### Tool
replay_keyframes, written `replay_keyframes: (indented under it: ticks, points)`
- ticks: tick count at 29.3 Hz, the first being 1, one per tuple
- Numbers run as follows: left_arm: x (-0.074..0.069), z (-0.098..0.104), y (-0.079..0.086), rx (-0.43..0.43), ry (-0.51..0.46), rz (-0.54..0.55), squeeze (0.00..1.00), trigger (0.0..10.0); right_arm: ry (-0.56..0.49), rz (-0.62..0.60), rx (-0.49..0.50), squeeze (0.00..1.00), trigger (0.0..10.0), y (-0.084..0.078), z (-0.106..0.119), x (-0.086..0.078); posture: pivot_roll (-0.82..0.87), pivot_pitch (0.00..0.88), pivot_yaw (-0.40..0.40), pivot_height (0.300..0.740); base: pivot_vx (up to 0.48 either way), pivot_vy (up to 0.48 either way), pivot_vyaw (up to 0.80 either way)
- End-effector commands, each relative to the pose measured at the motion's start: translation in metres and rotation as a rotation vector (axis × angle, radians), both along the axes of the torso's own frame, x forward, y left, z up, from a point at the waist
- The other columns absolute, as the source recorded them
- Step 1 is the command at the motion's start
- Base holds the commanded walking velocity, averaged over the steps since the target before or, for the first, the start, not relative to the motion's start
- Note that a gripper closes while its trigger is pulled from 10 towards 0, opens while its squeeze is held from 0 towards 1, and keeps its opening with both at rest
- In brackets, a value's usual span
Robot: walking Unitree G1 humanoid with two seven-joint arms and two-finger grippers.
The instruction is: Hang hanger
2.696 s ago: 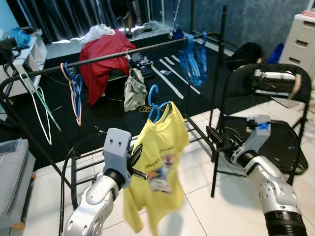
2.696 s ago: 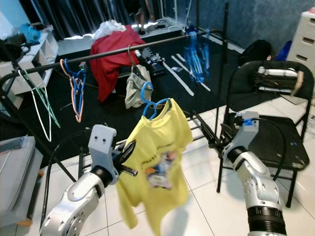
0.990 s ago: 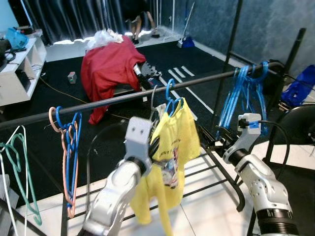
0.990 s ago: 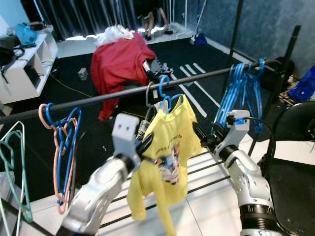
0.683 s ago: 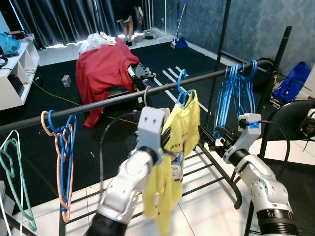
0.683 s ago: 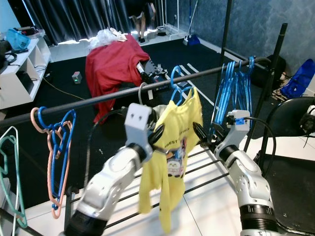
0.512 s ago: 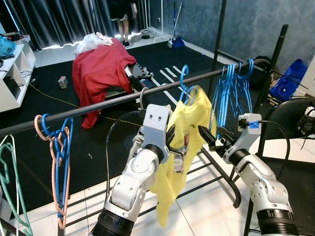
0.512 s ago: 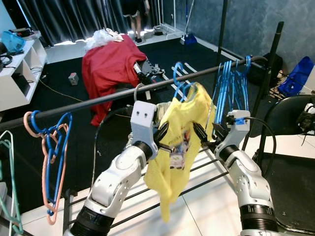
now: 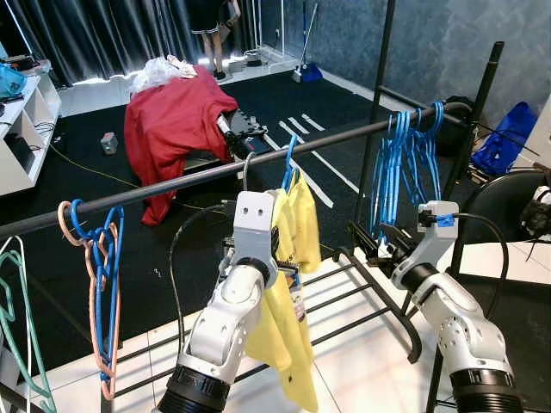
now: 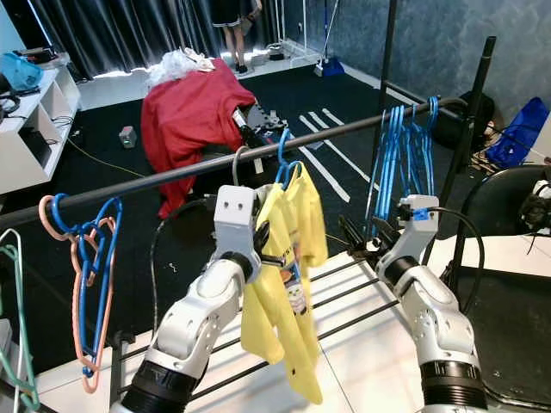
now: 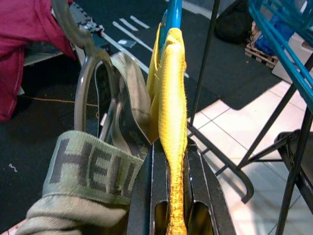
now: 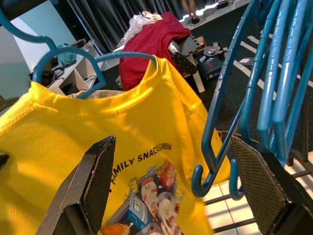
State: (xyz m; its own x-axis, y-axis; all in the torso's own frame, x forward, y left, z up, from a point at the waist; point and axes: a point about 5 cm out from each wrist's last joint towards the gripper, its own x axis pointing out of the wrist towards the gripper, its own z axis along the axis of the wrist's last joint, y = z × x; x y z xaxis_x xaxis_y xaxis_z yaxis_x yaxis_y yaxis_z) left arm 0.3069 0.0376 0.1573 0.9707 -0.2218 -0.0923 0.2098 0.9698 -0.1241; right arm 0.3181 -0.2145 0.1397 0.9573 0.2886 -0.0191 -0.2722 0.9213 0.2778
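A yellow T-shirt (image 9: 293, 258) hangs on a blue hanger (image 9: 288, 163). The hanger's hook reaches up over the black clothes rail (image 9: 172, 181); I cannot tell whether it bears on the rail. My left gripper (image 9: 284, 258) is raised just below the rail and is shut on the shirt's shoulder over the hanger. In the left wrist view the yellow cloth (image 11: 172, 117) runs between the two black fingers (image 11: 146, 196). My right gripper (image 9: 379, 245) is held to the right of the shirt, open, with the shirt's print (image 12: 151, 181) in front of its spread fingers (image 12: 93, 181).
A bunch of blue hangers (image 9: 405, 163) hangs at the rail's right end beside an upright pole (image 9: 374, 103). Blue and pink hangers (image 9: 95, 284) hang at the left. A khaki garment (image 11: 88, 166) hangs right beside the shirt. A red cloth (image 9: 172, 112), a black chair (image 9: 516, 198) and a person's legs (image 9: 207, 17) stand around.
My left arm has kept the shirt and hanger at about the same height. The shirt has swung and now hangs edge-on. The right gripper stayed open.
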Motion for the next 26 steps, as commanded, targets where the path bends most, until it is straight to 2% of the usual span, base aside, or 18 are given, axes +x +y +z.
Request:
replay_keyframes:
  ticks: [1,5,6,7,9,10,11,15,19,22,26]
  points:
    - [-0.009,-0.008,-0.011,-0.03,0.068,-0.024,0.0,10.0,0.001,0.006,0.002,0.0,10.0,0.003,0.0,-0.001,-0.14,0.013,0.077,0.74,0.0,0.0,0.0]
    - [-0.016,-0.016,-0.017,-0.015,0.125,-0.085,0.0,10.0,0.003,0.005,0.003,0.0,10.0,0.003,0.001,-0.001,-0.14,0.013,0.077,0.74,0.0,0.0,0.0]
    - [-0.023,-0.02,-0.019,-0.001,0.148,-0.124,0.01,10.0,0.004,0.005,0.002,0.0,10.0,0.003,0.0,0.0,-0.15,0.015,0.073,0.74,0.0,0.0,0.0]
    - [-0.028,-0.024,-0.019,0.003,0.167,-0.147,0.13,10.0,0.005,0.006,0.002,0.0,10.0,0.003,0.0,0.0,-0.15,0.015,0.073,0.74,0.0,0.0,0.0]
    - [-0.032,-0.026,-0.018,0.005,0.179,-0.163,0.16,10.0,0.006,0.006,0.002,0.0,10.0,0.003,0.0,0.0,-0.15,0.015,0.073,0.74,0.0,0.0,0.0]
    - [-0.035,-0.028,-0.018,0.006,0.19,-0.181,0.4,10.0,0.006,0.006,0.001,0.0,10.0,0.003,0.0,0.0,-0.16,0.015,0.072,0.74,0.0,0.0,0.0]
    - [-0.037,-0.028,-0.017,-0.004,0.189,-0.21,1.0,10.0,0.007,0.006,0.0,0.0,10.0,0.002,0.0,0.0,-0.15,0.014,0.071,0.74,0.0,0.0,0.0]
    - [-0.042,-0.023,-0.014,-0.014,0.167,-0.287,1.0,10.0,0.009,0.007,-0.002,0.0,10.0,0.002,0.0,0.0,-0.15,0.014,0.071,0.74,0.0,0.0,0.0]
    - [-0.043,-0.022,-0.012,-0.01,0.161,-0.302,1.0,10.0,0.01,0.007,-0.003,0.0,10.0,0.002,0.0,0.0,-0.15,0.009,0.07,0.74,0.0,0.0,0.0]
    - [-0.046,-0.014,0.009,0.01,0.098,-0.4,1.0,10.0,0.013,0.009,-0.006,0.0,10.0,0.002,-0.001,0.0,-0.15,0.004,0.07,0.74,0.0,0.0,0.0]
    - [-0.048,-0.012,0.016,0.011,0.095,-0.42,1.0,10.0,0.014,0.01,-0.007,0.0,10.0,0.002,-0.001,0.0,-0.15,0.004,0.07,0.74,0.0,0.0,0.0]
